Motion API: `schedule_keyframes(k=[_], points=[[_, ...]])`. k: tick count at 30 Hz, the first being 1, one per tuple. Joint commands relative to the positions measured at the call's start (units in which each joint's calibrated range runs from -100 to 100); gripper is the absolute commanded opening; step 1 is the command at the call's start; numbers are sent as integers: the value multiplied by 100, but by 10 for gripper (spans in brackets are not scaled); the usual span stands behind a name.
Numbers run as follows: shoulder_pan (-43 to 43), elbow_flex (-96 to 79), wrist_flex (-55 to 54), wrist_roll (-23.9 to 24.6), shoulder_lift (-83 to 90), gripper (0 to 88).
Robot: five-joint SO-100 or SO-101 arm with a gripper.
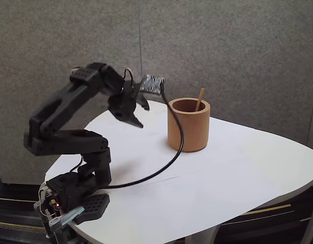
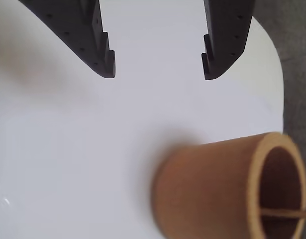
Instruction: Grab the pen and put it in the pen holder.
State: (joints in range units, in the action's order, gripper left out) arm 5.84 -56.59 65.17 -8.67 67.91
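I see the pen (image 1: 199,99) standing in the pen holder (image 1: 189,131); my gripper (image 2: 158,74) hangs open, empty, left of it in the fixed view.

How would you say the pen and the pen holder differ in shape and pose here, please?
The pen is a thin stick, while the pen holder is a wide, thick-walled cylinder. The pen leans tilted against the rim; the pen holder stands upright on the white table. Both are warm wood-like brown tones.
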Motion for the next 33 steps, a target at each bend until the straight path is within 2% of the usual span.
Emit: schedule_keyframes(k=[1, 10, 19, 33], points=[[-42, -1417, 17, 559, 1038, 242], [-50, -3493, 17, 638, 2160, 242], [-57, -3854, 25, 927, 2201, 242], [-50, -3872, 25, 885, 2209, 242]])
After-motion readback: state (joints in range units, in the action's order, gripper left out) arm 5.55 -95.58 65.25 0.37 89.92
